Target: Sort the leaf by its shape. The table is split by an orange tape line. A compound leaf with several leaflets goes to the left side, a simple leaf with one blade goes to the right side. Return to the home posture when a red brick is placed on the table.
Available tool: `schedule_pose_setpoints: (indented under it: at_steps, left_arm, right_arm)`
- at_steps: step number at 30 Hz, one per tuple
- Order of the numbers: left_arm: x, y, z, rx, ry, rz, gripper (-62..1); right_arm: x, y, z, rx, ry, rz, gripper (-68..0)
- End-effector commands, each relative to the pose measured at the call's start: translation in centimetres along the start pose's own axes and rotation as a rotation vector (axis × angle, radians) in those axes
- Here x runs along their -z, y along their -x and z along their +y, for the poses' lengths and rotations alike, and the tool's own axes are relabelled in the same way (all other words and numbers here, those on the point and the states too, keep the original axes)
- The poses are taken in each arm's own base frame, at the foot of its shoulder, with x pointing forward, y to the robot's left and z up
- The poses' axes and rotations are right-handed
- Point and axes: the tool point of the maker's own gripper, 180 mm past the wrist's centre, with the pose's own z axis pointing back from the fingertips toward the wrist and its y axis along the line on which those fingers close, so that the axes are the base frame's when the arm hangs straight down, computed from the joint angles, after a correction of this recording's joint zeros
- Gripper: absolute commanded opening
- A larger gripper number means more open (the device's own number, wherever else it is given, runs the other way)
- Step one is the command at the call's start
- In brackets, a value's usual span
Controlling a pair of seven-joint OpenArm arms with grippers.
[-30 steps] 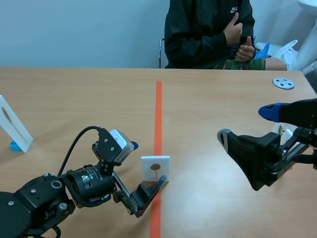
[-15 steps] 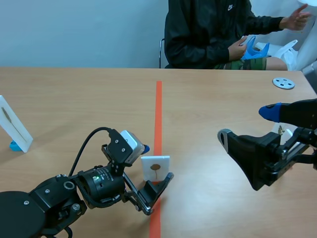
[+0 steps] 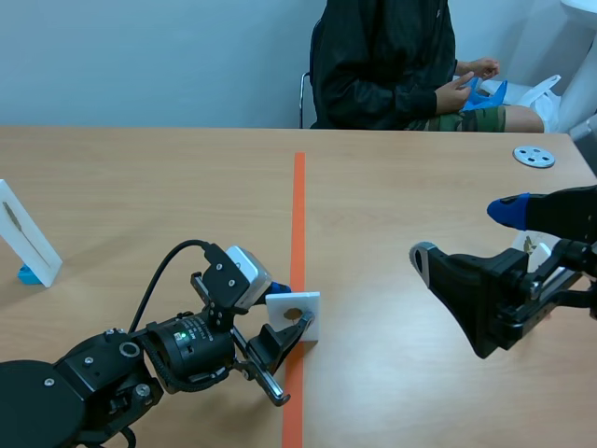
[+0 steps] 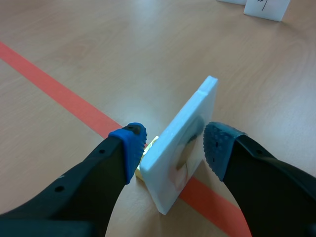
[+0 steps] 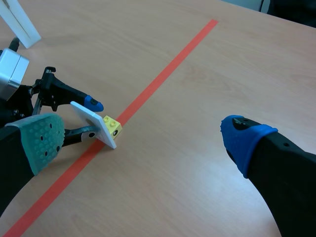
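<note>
The scene camera sits low between the two arms at the near edge of the light wooden table [image 3: 420, 187]. It faces the far side, where a person in a black jacket [image 3: 382, 65] sits, and looks along the orange tape line [image 3: 298, 205]. The left wrist camera rides just behind the left gripper [image 4: 175, 143], aimed forward and down, very near the small white square leaf card [image 4: 187, 123] standing on the tape. The right wrist camera looks past the right gripper [image 5: 143, 140] from well off to the right, facing left across the table. All three views share that card and the tape under it.
</note>
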Motion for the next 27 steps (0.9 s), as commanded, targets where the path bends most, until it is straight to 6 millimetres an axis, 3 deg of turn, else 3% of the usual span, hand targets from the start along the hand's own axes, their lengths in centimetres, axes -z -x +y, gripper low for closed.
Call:
schedule_pose_setpoints:
  at_steps: [1, 9, 16, 20, 27]
  left_arm:
    - [0.4, -1.1, 0.2, 0.001, -0.003, -0.036, -36.6]
    - [0.3, -1.1, 0.2, 0.000, -0.002, -0.037, -49.2]
    - [0.0, -0.6, -0.6, -0.017, 0.006, -0.028, -49.5]
    - [-0.3, -0.4, -0.8, -0.021, 0.007, -0.023, -57.0]
    - [-1.2, -2.2, -1.7, 0.004, 0.030, -0.064, -56.8]
  right_arm:
    - [-0.2, -0.8, -0.7, -0.010, 0.014, -0.024, 0.4]
    - [-0.2, -0.8, -0.7, -0.010, 0.014, -0.024, 0.4]
    - [-0.2, -0.6, -0.7, -0.010, 0.014, -0.013, 0.4]
    - [-0.2, -0.6, -0.7, -0.010, 0.014, -0.013, 0.4]
    - [-0.2, -0.6, -0.7, -0.010, 0.014, -0.013, 0.4]
